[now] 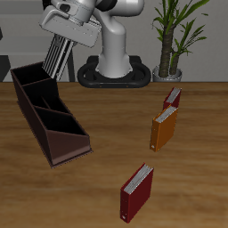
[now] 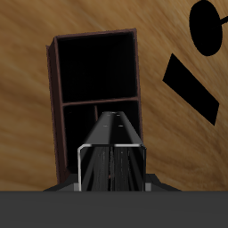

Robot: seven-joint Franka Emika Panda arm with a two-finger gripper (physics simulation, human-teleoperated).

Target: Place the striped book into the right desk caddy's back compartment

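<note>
— What does the room look like?

— Mostly a wooden table (image 1: 98, 151) — warm brown, with a clear streaked grain running across it. It fills about the lower two-thirds of the exterior view.

— And behind it?

— A pale grey backdrop (image 1: 27, 18), flat and plain (whether it is a wall cannot be told). A potted plant (image 1: 175, 36) stands at the table's far edge, long green leaves rising from a grey pot.

— The light?

— Even and soft. In the wrist view the same wood grain (image 2: 27, 107) shows, crossed by a few hard black shadows (image 2: 191, 85) — one long bar, one rounded blot.
</note>
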